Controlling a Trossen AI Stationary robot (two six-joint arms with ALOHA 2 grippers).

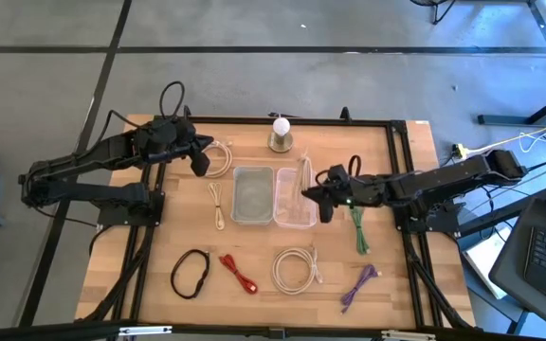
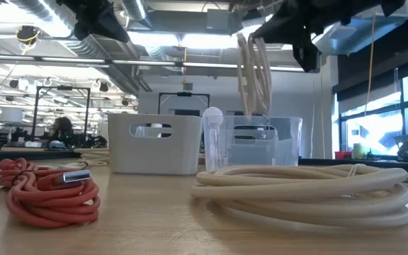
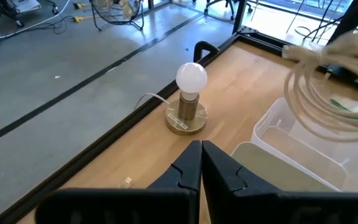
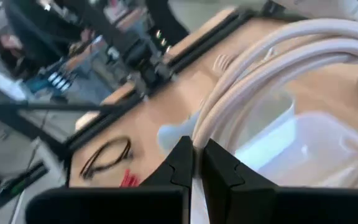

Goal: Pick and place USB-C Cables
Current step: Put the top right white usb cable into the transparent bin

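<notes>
My right gripper (image 1: pixel 322 196) is shut on a cream-white cable coil (image 2: pixel 253 71), which hangs over the clear bin (image 1: pixel 295 216). My left gripper (image 1: pixel 200 161) is shut and empty at the far left, beside another cream coil (image 1: pixel 220 156) lying on the table. A thin cream cable (image 1: pixel 218 205), a black loop (image 1: pixel 190 273), a red bundle (image 1: pixel 238 272), a cream coil (image 1: pixel 295 268), a purple bundle (image 1: pixel 358 285) and a green bundle (image 1: pixel 358 231) lie on the table. My right gripper pinches several strands of the coil (image 4: pixel 211 118) between its two fingers, which lie across the strands. The coil is lifted clear and hangs as a long loop below the gripper, its lower end (image 2: pixel 252 112) at the clear bin's rim.
A white-grey bin (image 1: pixel 252 194) stands left of the clear bin. A white ball on a round metal base (image 1: pixel 281 133) stands at the far edge and also shows in the left wrist view (image 3: pixel 190 93). A black frame (image 1: pixel 401 189) borders the table.
</notes>
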